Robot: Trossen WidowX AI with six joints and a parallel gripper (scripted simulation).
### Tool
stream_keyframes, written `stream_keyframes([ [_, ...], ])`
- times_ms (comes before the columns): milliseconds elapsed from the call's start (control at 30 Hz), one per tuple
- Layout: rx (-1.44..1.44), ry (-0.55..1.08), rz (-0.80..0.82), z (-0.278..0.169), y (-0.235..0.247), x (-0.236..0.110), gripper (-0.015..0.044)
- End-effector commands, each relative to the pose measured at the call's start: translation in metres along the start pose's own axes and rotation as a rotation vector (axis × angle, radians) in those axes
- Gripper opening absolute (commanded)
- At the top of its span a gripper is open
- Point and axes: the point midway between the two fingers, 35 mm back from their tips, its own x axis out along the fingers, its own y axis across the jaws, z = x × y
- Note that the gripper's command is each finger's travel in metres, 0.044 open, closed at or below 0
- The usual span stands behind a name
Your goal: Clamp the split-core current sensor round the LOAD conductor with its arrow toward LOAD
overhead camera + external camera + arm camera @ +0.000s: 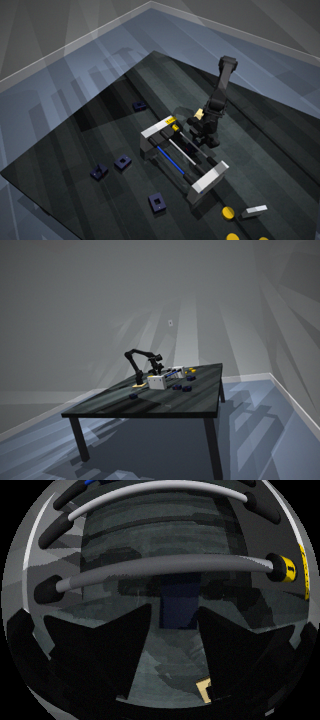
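Note:
A dark blue sensor (190,149) (179,611) stands on the table low by the grey LOAD conductor (194,144) (165,565), which crosses above it in the wrist view; it is not round the conductor. Its jaw and arrow cannot be made out. The conductor has a yellow arrow collar (175,127) (289,568) beside the yellow LOAD marker (170,120) (304,577). My gripper (199,138) (157,374) (175,610) points down over the sensor, partly open. In the wrist view its fingertips flank the sensor, with a gap showing on the left; no grip shows.
White end blocks (155,129) (210,178) carry the LOAD conductor, a white conductor (182,151) and a blue conductor (170,160). Several other dark blue square pieces, such as one (123,161) and another (157,202), lie about. Yellow discs (227,213) and a small white block (255,209) are beyond.

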Motion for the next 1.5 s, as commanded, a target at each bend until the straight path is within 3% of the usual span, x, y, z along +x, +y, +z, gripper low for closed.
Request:
stream_keyframes([
  [0, 0.0, -0.001, 0.001, 0.0, 0.0, -0.001, 0.0162],
  [333, 0.0, -0.001, 0.001, 0.0, 0.0, -0.001, 0.0095],
  [467, -0.005, 0.008, -0.002, 0.0, -0.001, -0.002, 0.0],
  [867, -0.005, 0.008, -0.002, -0.003, -0.001, -0.003, 0.0],
  [1233, -0.005, 0.012, -0.002, -0.044, -0.007, -0.015, 0.0],
  [1467, -0.005, 0.012, -0.002, -0.047, -0.007, -0.014, 0.0],
])
